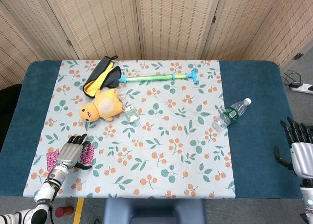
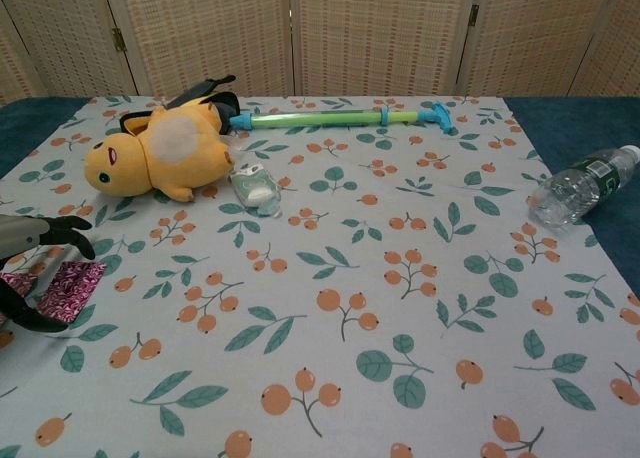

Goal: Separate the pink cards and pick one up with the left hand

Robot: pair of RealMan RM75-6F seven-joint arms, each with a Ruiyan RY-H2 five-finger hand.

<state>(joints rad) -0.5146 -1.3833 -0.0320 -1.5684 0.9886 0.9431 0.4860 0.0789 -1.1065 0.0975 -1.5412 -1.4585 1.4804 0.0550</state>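
Two pink patterned cards lie apart near the table's front left. One card (image 1: 51, 159) lies partly bare to the left of my left hand (image 1: 70, 154). The other card (image 1: 89, 154) sits under that hand's fingertips and shows at its right side. In the chest view the left hand (image 2: 28, 270) rests at the left edge with fingers spread over this card (image 2: 72, 288), thumb below it. I cannot see a grip on it. My right hand (image 1: 299, 150) hangs open off the table's right edge, holding nothing.
A yellow plush toy (image 1: 101, 107) and a black pouch (image 1: 100, 76) lie at the back left. A small clear packet (image 1: 131, 114), a green and blue stick (image 1: 159, 78) and a plastic bottle (image 1: 232, 113) rest on the floral cloth (image 1: 161, 150).
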